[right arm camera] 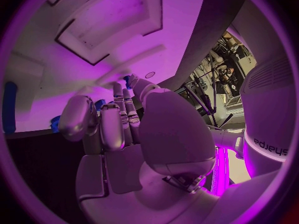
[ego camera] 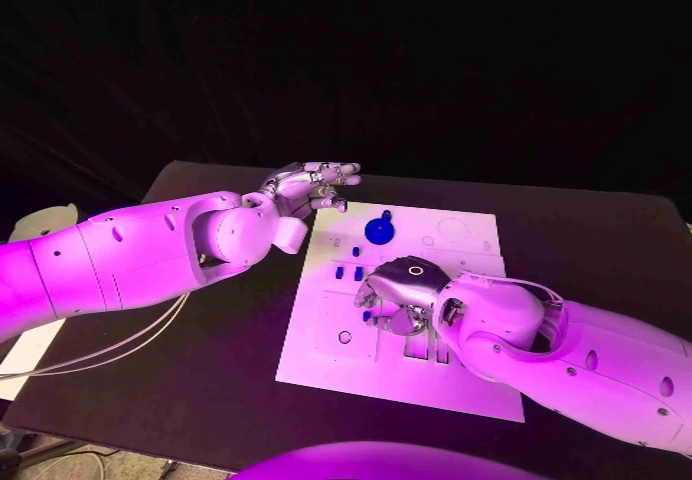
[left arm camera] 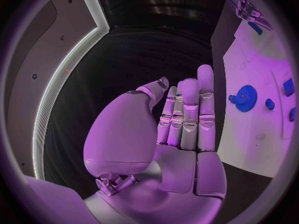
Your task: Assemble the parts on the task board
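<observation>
A: Left hand (ego camera: 307,186)?
B: Released, fingers straight and together, holding nothing, hovering off the far left corner of the task board (ego camera: 462,380).
A: Right hand (ego camera: 398,298)?
B: Above the board's middle, fingers curled over a small blue part (ego camera: 368,316); grasped or just touched, can't tell.
A: Other parts?
B: Blue gear (ego camera: 378,229) near the far edge, small pegs (ego camera: 346,270) toward the left edge.
A: Risk?
B: Probably a slip or tilt, since the fingers hide the part.

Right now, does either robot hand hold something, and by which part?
The left robot hand is flat and holds nothing. The right robot hand curls down over the task board; whether it holds a part cannot be told.
</observation>
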Controlling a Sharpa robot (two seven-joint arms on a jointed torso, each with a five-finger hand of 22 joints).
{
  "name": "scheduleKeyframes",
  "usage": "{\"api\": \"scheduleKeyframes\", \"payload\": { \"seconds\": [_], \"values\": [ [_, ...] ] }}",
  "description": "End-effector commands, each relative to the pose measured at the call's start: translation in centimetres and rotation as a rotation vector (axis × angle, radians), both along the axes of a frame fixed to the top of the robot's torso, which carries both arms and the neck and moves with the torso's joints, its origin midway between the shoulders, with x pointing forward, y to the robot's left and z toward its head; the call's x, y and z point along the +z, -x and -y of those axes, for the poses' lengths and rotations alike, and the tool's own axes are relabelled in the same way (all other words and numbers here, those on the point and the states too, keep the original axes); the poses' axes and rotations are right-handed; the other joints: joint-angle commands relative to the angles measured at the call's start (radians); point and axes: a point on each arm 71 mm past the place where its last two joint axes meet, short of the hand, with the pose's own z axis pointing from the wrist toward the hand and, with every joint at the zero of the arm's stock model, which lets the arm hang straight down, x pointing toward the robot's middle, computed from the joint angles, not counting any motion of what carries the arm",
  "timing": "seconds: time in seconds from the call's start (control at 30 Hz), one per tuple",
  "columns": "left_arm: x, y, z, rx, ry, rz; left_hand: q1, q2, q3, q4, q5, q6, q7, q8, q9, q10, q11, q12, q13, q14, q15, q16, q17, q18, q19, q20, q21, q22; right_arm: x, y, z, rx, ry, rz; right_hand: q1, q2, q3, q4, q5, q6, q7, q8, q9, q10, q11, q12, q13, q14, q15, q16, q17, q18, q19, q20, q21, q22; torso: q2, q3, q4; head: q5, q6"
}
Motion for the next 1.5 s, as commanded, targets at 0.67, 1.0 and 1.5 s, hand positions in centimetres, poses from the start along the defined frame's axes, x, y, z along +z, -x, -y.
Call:
{"api": "scheduleKeyframes", "payload": {
  "seconds": [0.67, 1.0, 1.5],
  "values": [
    [0.1, 0.1, 0.0, -0.021, 0.006, 0.006, -0.001, 0.010, -0.004, -0.004, 0.004, -0.005, 0.002, 0.003, 0.000, -0.008, 0.001, 0.007, 0.000, -0.009, -0.001, 0.001, -0.004, 0.011, 0.002, 0.003, -0.007, -0.002, 4.6, -2.5, 9.2, -0.227, -0.021, 0.097, -0.014, -0.037, -0.108, 0.014, 0.000, -0.047, -0.032, -0.002, -0.004, -0.046, -0.015, 0.014, 0.003, 0.040, -0.012, -0.024, -0.036, 0.019, -0.005, -0.005, -0.022, -0.023, -0.002, -0.0007, -0.0065, -0.026, 0.022],
    [0.1, 0.1, 0.2, -0.025, 0.008, 0.006, -0.001, 0.010, -0.004, -0.004, 0.004, -0.005, 0.002, 0.003, 0.000, -0.008, 0.001, 0.007, 0.000, -0.009, -0.001, 0.001, -0.004, 0.011, 0.002, 0.003, -0.007, -0.002, 4.5, -3.4, 11.0, -0.273, 0.032, 0.105, 0.019, -0.022, -0.171, 0.037, 0.001, -0.051, -0.037, 0.001, -0.001, -0.058, -0.032, 0.008, 0.004, 0.043, -0.039, -0.026, -0.043, 0.017, 0.001, -0.032, -0.024, -0.023, -0.001, 0.0001, -0.0057, -0.033, 0.029],
    [0.1, 0.1, 0.2, -0.028, 0.008, 0.005, -0.001, 0.010, -0.004, -0.004, 0.004, -0.005, 0.002, 0.003, 0.000, -0.008, 0.001, 0.007, 0.000, -0.009, -0.001, 0.001, -0.004, 0.011, 0.002, 0.003, -0.007, -0.002, 3.5, -3.5, 10.3, -0.251, 0.082, 0.068, 0.062, 0.040, -0.120, 0.047, 0.000, 0.062, -0.039, 0.025, 0.009, 0.104, -0.041, 0.058, 0.006, 0.047, -0.025, -0.019, -0.041, 0.012, 0.017, -0.020, -0.011, -0.003, 0.000, -0.0003, -0.0046, -0.032, 0.026]
  ]
}}
